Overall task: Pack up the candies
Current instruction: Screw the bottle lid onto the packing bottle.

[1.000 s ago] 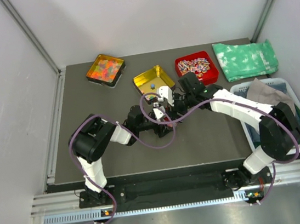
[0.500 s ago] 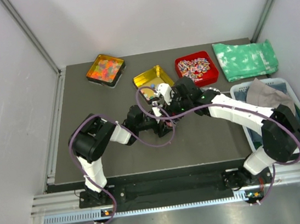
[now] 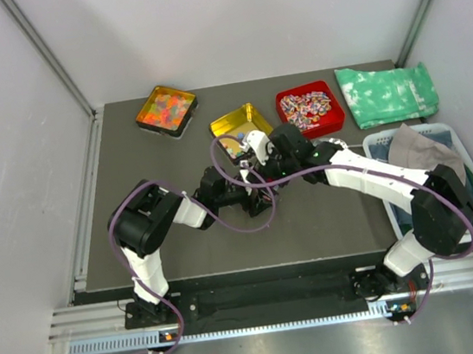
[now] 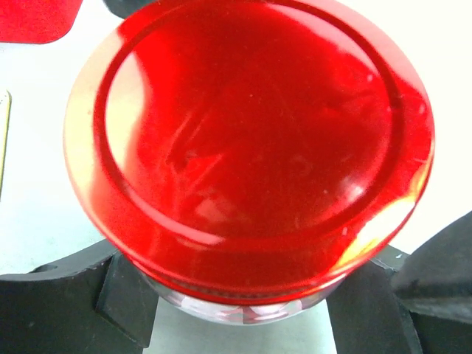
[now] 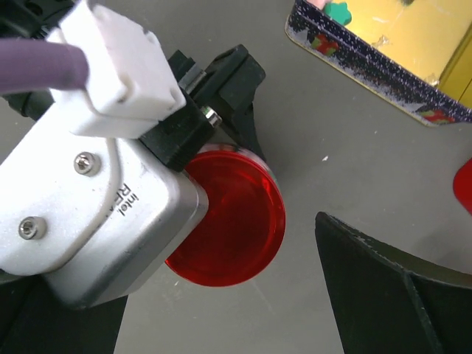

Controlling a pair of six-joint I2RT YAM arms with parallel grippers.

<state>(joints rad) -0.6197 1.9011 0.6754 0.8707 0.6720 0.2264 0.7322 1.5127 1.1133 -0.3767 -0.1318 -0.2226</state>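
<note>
Right wrist view gives me the candies (image 5: 339, 12): a pink one and a green one show at the top edge, lying in the yellow tray (image 5: 383, 44), at about 1 o'clock from the red lid (image 5: 236, 221). Whether more of them sit in the jar (image 4: 221, 310) under that lid I cannot tell; only a thin band of clear wall shows below the rim. The lid is on the jar. My left gripper (image 4: 237, 321) is clamped on the jar just below the lid, with one black finger at 7 o'clock and one at 5 o'clock in its own camera. My right gripper (image 5: 177, 254) hangs above with its jaws spread wide, pinching nothing; its finger (image 5: 391, 295) at 4 o'clock is apart from the lid. In the top external view the two wrists meet mid-table (image 3: 313, 228). From them the yellow tray is at 12 o'clock, a red tray (image 3: 308, 106) of striped sweets at 1 o'clock, an orange tray (image 3: 166, 108) at 10 o'clock, a green cloth (image 3: 387, 92) at 2 o'clock, and a white basket (image 3: 370, 142) holding cloths at 3 o'clock
</note>
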